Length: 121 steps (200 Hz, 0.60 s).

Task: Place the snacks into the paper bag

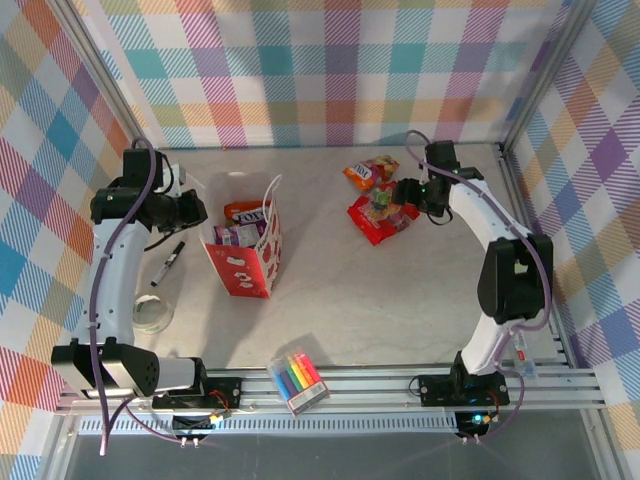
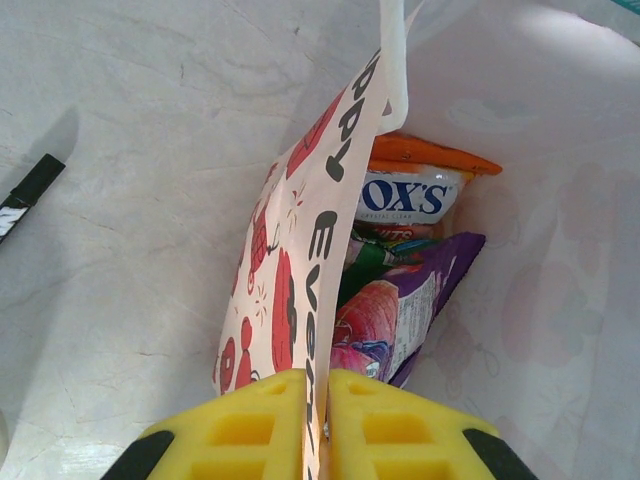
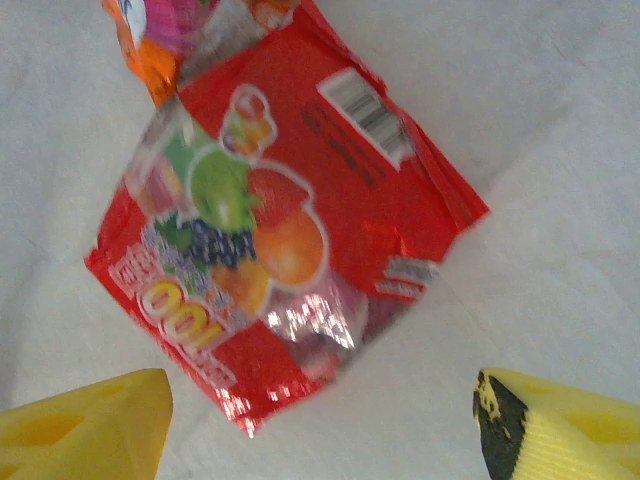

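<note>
L fingers (image 2: pixel 250 432) pinched on paper bag (image 2: pixel 300 270) wall; R fingers (image 3: pixel 90 425) spread above red pkt (image 3: pixel 300 190); risks: glossy foil slipped, adjoining orange pkt (image 3: pixel 150 40) dragged, bag tipped if tugged.

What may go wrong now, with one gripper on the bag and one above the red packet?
The right gripper hangs open over the glossy red packet; it may slip, or catch the orange packet at its corner. The left gripper pinches only a thin wall of the paper bag; a pull may tear or tip it.
</note>
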Motion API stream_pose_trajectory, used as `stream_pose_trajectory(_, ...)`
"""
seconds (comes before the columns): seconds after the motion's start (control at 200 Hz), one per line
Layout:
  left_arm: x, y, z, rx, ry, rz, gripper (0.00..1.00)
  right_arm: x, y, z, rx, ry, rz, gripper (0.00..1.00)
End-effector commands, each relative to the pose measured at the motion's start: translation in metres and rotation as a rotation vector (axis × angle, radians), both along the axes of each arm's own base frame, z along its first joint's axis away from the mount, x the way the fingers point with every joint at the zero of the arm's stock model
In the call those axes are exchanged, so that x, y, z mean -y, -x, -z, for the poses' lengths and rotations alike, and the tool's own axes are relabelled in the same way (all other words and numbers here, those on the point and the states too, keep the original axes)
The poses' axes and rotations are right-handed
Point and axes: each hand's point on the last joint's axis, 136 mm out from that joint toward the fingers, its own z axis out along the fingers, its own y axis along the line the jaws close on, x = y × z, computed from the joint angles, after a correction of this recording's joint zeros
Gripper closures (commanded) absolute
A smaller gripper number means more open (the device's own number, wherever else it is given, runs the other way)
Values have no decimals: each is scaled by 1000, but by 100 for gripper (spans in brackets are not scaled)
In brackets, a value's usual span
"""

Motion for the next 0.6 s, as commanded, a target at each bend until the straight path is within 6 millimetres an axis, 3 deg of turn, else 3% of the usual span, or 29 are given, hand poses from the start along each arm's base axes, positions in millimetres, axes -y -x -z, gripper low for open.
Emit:
stream_pose_trajectory(0.0,-8,-2,-2,0,-6,-33,86,-10,-32,-14,42,-58,-9,21)
stream_pose_trajectory(0.28,-11,0,-2,0,-23,-42,86,-26,-97,-6,39,-87,-60,15)
stream_pose_trajectory(0.6,-15,-1,4,-16,-42,-55,86,-28,-136,26,5,-141,-41,5)
